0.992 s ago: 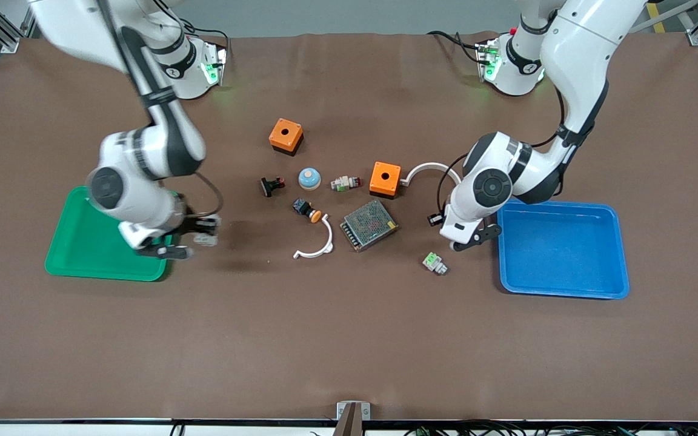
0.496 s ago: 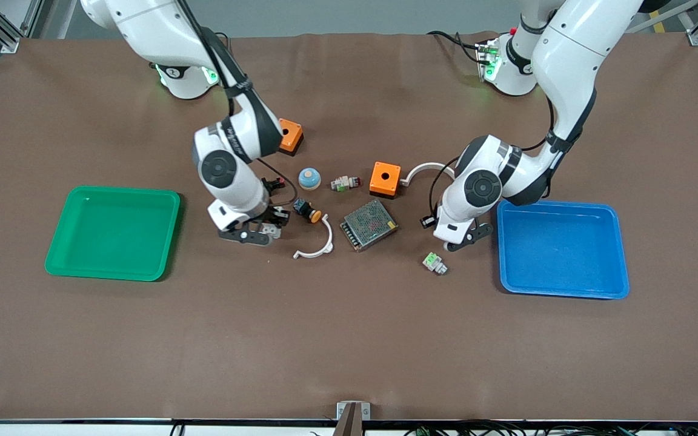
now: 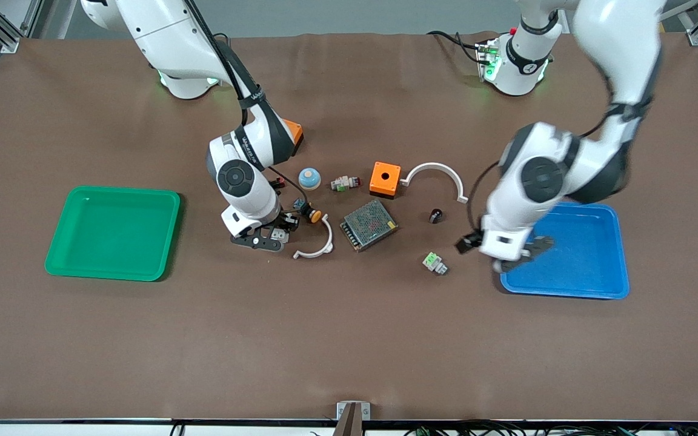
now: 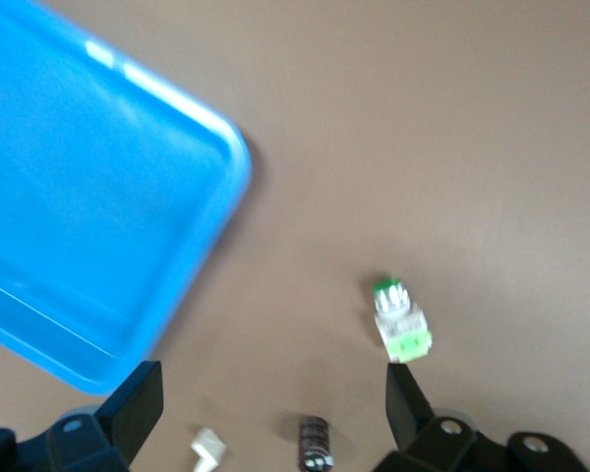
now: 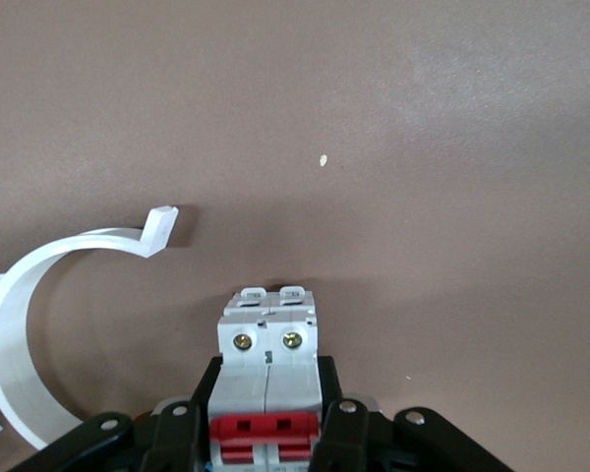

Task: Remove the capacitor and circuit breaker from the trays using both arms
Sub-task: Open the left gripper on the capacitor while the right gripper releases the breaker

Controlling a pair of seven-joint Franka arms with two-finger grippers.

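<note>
Two trays lie bare: green tray (image 3: 113, 233), blue tray (image 3: 567, 254). Right gripper (image 3: 267, 233) pinches circuit breaker (image 5: 267, 369) low over table beside white arc clip (image 3: 315, 242); a release could land it on that clip. Capacitor (image 3: 435, 215) lies free on table. Left gripper (image 3: 509, 251), spread, hangs over blue tray's corner, nothing held.

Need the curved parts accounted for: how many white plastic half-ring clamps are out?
2. One white half-ring clamp lies beside the orange box; the other lies beside the metal mesh power supply. None seems hidden.
</note>
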